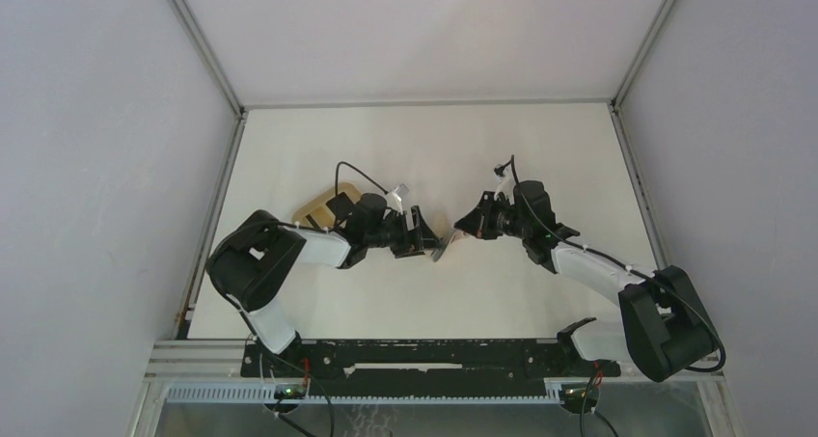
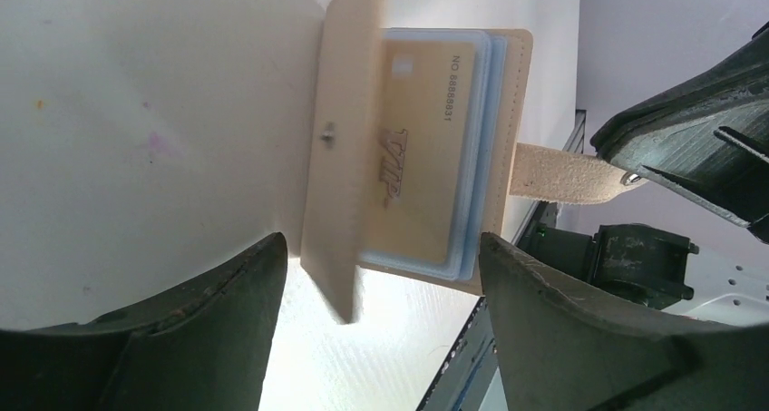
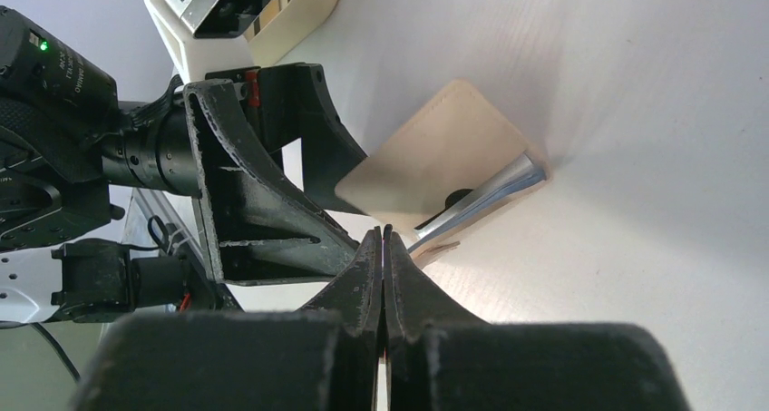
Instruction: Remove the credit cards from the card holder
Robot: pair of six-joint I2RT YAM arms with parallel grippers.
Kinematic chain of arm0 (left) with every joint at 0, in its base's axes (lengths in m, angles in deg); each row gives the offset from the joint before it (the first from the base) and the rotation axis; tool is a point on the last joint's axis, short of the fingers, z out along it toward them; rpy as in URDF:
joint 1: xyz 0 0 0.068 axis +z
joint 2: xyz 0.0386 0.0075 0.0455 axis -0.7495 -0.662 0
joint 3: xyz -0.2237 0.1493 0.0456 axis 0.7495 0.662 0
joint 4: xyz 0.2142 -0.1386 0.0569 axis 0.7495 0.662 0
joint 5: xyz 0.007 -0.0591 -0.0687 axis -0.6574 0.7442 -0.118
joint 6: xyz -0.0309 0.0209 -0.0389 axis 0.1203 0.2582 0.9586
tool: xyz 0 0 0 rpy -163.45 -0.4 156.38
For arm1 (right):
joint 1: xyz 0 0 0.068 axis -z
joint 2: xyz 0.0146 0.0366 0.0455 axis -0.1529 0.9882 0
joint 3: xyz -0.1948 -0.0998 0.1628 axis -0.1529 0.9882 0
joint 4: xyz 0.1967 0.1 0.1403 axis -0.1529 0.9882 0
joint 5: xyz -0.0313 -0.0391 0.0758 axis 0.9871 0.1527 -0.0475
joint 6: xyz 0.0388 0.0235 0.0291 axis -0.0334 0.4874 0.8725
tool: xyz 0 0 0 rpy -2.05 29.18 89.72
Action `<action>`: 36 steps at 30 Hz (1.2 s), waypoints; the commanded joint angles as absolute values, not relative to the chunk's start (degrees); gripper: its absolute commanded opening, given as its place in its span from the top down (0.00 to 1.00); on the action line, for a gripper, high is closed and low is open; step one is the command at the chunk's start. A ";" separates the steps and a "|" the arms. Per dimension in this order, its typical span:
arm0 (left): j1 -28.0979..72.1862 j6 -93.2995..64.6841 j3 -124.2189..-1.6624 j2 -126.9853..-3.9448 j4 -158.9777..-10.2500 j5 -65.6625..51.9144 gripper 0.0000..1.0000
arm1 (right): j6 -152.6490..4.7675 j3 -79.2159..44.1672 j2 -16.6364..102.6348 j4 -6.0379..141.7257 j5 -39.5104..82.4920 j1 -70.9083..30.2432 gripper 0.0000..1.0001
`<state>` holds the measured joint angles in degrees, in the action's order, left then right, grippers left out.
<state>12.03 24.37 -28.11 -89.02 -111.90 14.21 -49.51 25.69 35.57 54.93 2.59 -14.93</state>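
My right hand (image 3: 384, 240) is shut tight, its 2 fingers pressed flat together, and it pinches the end of the closing tab (image 2: 558, 172) of the card holder (image 1: 443, 247). My left hand (image 2: 381, 259) is wide open and grips nothing. Its 2 fingers stand on either side of the card holder without touching it.

The beige card holder sits in the middle of the counter (image 1: 540, 148), between my 2 hands, which face each other. It is unfolded. In the right wrist view it is tilted, with its far edge apparently down on the counter and the tab end raised toward my fingers.

In the left wrist view one flap hangs open and blurred, with a small snap stud (image 2: 328, 134) on it. Behind that flap a gold credit card (image 2: 426, 157) lies in its pocket, showing "VIP" and a printed number. It is inside the holder, and pale blue edges are stacked just behind it. I cannot tell whether those edges are more cards or clear sleeves. I cannot make out a black card in any view.

The oval wooden tray (image 1: 313, 208) lies on the counter behind my left arm, apart from the card holder.
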 commanded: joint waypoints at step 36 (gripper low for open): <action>13.75 22.93 -27.16 -85.90 -111.84 11.40 1.00 | -55.31 25.15 31.29 59.68 1.55 -8.53 1.00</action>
